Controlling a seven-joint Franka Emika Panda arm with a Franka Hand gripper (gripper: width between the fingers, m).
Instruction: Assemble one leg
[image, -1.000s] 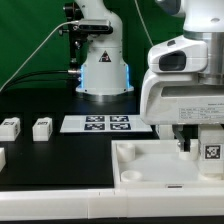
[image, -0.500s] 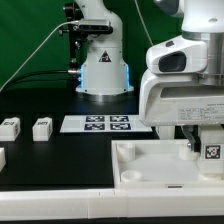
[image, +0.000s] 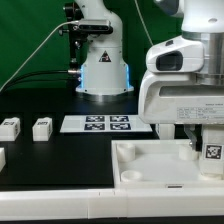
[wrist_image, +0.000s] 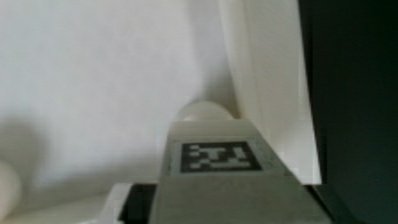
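In the exterior view, the gripper (image: 205, 142) is hanging over the large white tray-like piece (image: 150, 165) and, as far as I can judge, is pinching one leg (image: 212, 152) between narrowly set fingers. The leg is standing upright, with its long axis pointing straight down from the gripper and its tagged face turned toward the camera. It is sitting low inside the tray's near corner, on the exterior view's right; whether its tip is touching the tray is hidden. Away from the tray, toward the exterior view's left, two more legs (image: 9, 127) (image: 41, 127) are lying on the dark table (image: 60, 165), and a fourth (image: 1, 157) is showing only partly at the edge. The marker board (image: 95, 123) is lying just behind the tray. That makes four legs, one tray and one board. In the wrist view, the held leg (wrist_image: 217, 155) is filling the middle, with its tag readable, and is pointing at the tray's white floor (wrist_image: 89, 80) beside the tray's rim wall (wrist_image: 267, 90).
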